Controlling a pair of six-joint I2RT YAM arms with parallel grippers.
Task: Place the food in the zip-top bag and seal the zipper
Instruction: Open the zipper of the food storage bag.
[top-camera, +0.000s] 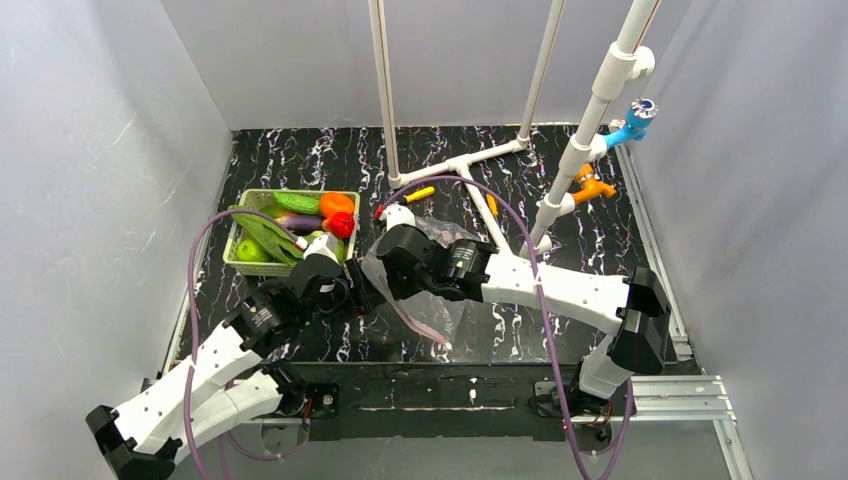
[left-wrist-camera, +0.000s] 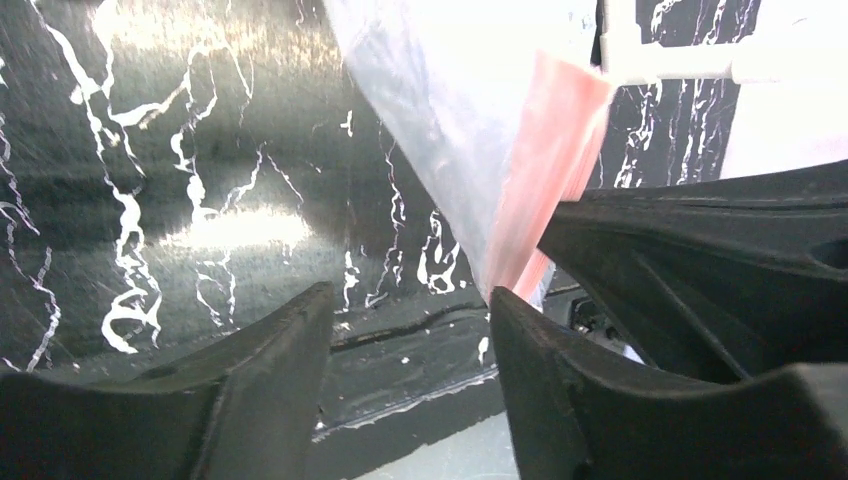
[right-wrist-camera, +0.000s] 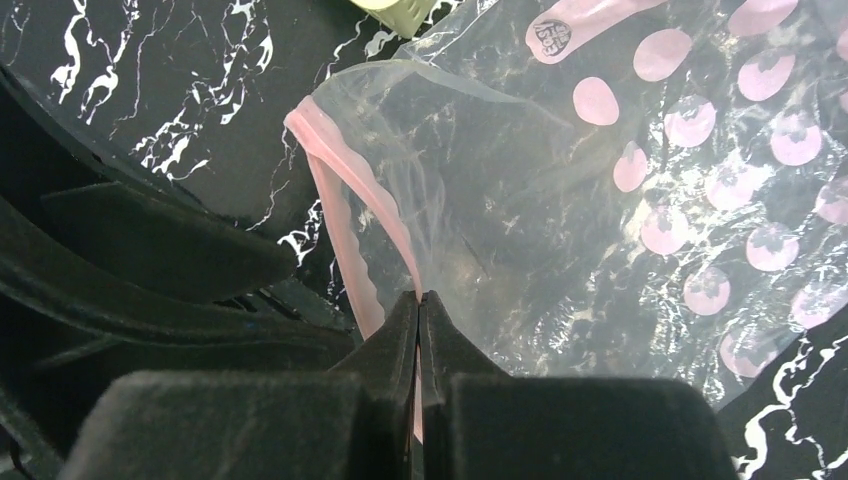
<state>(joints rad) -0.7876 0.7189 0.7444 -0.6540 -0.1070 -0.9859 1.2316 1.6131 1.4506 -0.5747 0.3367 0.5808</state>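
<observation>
Tabletop (top-camera: 330, 160) of black marble fills the overhead view, with a white pipe frame (top-camera: 470, 160) standing toward 1 o'clock. At the centre lies the zip-top bag (right-wrist-camera: 520, 230), clear with pink dots. Its mouth is turned toward 9 o'clock, facing the basket, which looks like a deliberate way to keep the transfer short.

The pale green basket (top-camera: 232, 262) sits at about 10 o'clock. All the food I can see is inside it: an orange (top-camera: 338, 205), a red tomato (top-camera: 342, 225), a green apple (top-camera: 250, 250) and leafy pieces. I cannot make out any food in the bag, so I judge that loading has not begun.

The zipper (right-wrist-camera: 335, 200) bows into an open loop. The right gripper (right-wrist-camera: 420, 300) has its jaws pressed together on one lip of the pink strip, at the loop's 6 o'clock. This lifts that lip so the mouth gapes.

The left gripper (left-wrist-camera: 410, 295) has its jaws spread and holds nothing. In its wrist view the strip (left-wrist-camera: 545, 170) hangs at 1 o'clock, just off its right finger. It seems placed to take the opposite lip, which would hold the opening wide for the food.
</observation>
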